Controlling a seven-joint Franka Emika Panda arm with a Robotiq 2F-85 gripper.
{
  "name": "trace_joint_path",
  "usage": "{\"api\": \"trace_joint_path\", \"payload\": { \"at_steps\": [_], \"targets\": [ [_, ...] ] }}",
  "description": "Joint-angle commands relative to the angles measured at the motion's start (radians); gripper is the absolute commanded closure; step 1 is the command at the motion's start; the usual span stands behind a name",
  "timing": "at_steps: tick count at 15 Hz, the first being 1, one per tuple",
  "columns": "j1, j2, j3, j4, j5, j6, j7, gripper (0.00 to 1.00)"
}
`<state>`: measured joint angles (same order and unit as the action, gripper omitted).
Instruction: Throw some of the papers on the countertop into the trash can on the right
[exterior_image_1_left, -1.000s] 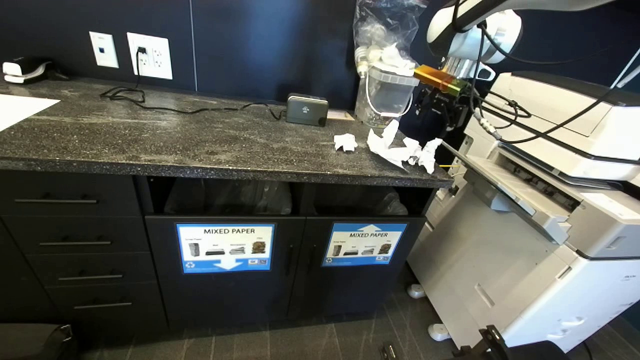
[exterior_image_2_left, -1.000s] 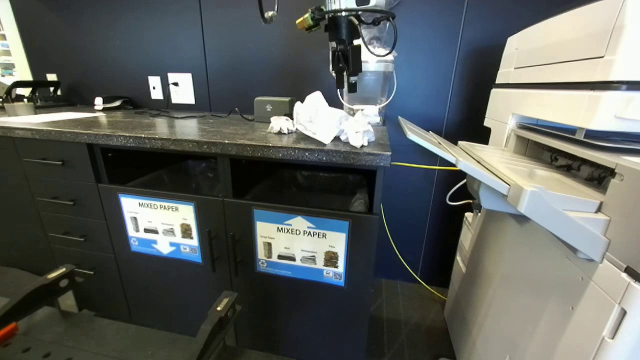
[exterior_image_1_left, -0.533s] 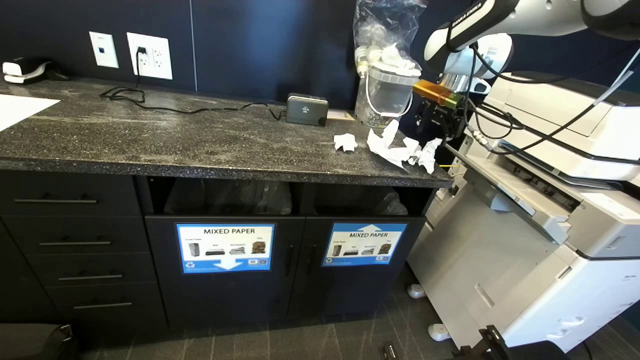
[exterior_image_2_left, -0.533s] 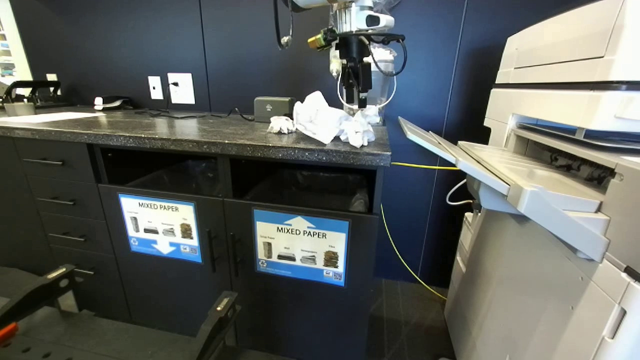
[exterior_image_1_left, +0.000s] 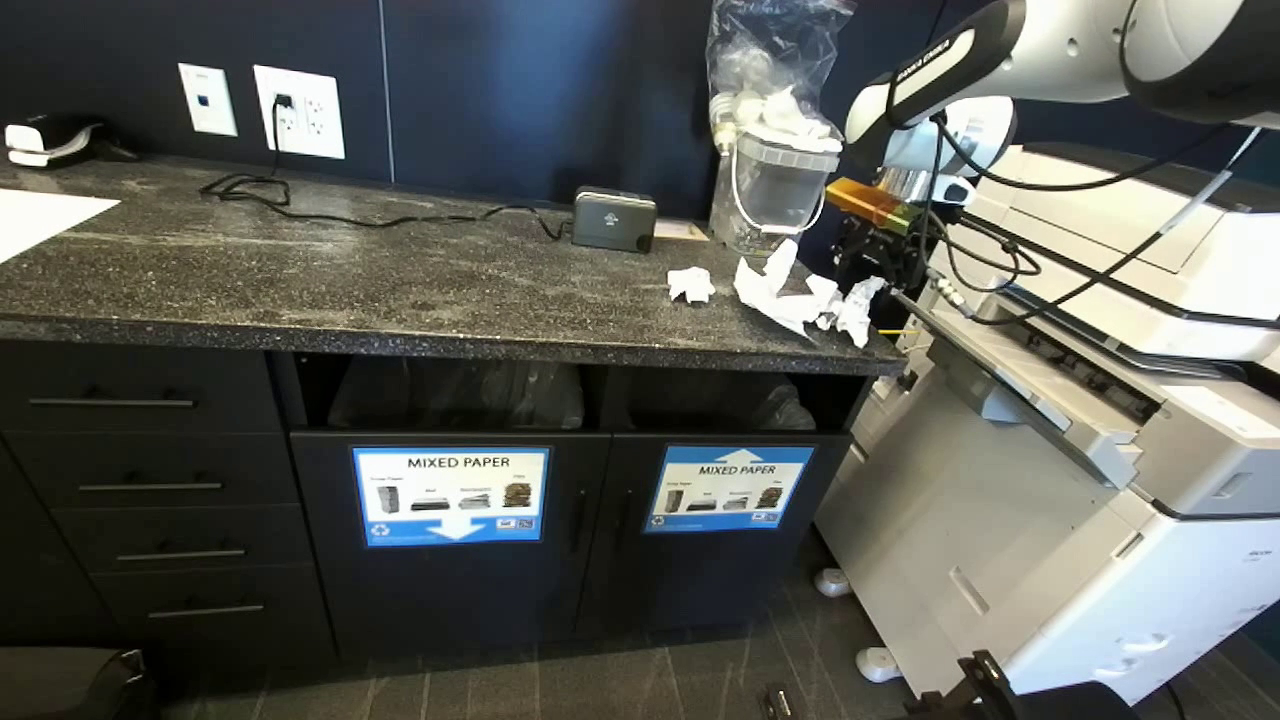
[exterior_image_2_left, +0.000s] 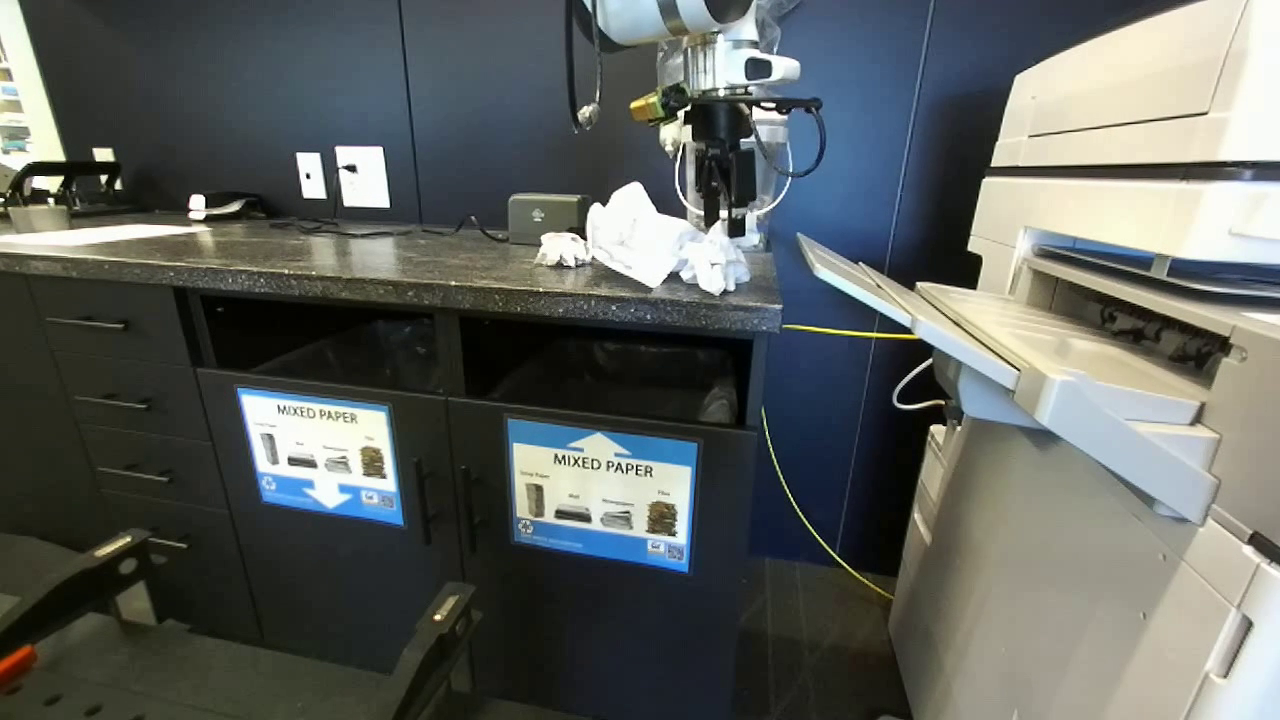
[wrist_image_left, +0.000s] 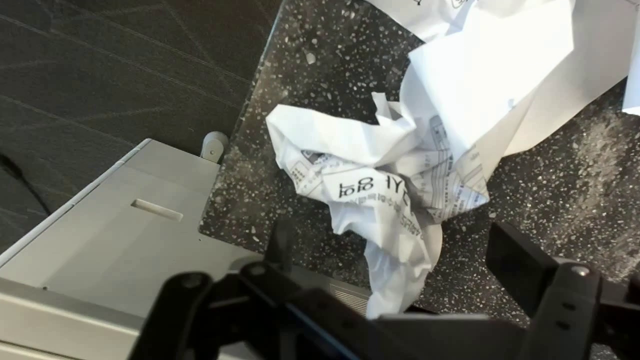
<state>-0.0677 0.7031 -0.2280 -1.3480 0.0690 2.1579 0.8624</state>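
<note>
Crumpled white papers (exterior_image_2_left: 638, 242) on dark speckled stone countertop (exterior_image_1_left: 420, 270).
The black two-fingered gripper (wrist_image_left: 389, 242) hung near them, jaws spread.

Countertop (exterior_image_1_left: 380, 280), stone look, with papers (wrist_image_left: 375, 200), crumpled.
Countertop dark, pale-flecked, with a sheen; papers thin, matt, sharply creased, partly printed. Trash can (exterior_image_2_left: 600, 610): smooth dark panel front, matt; dark plastic liner (exterior_image_1_left: 785, 408), glossy folds. Bag (exterior_image_1_left: 785, 50): clear plastic film, shiny, wrinkled. Tub (exterior_image_1_left: 785, 190): translucent plastic, smooth. Printer (exterior_image_2_left: 1060, 580): smooth pale plastic. Gripper (wrist_image_left: 392, 240): matt black.
</note>
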Motion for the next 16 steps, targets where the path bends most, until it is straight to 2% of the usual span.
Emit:
{"api": "trace_joint_path", "payload": {
  "at_steps": [1, 10, 11, 12, 13, 16],
  "targets": [
    [-0.027, 0.048, 0.021, 0.082, 0.008, -0.028, -0.009, 0.00],
    [-0.035, 0.088, 0.024, 0.118, 0.010, -0.040, -0.009, 0.00],
    [-0.034, 0.090, 0.023, 0.118, 0.007, -0.036, -0.007, 0.25],
    [-0.034, 0.091, 0.022, 0.118, 0.006, -0.039, -0.008, 0.26],
    [-0.033, 0.094, 0.022, 0.121, 0.006, -0.039, -0.008, 0.32],
    [-0.033, 0.097, 0.021, 0.124, 0.005, -0.039, -0.008, 0.56]
  ]
}}
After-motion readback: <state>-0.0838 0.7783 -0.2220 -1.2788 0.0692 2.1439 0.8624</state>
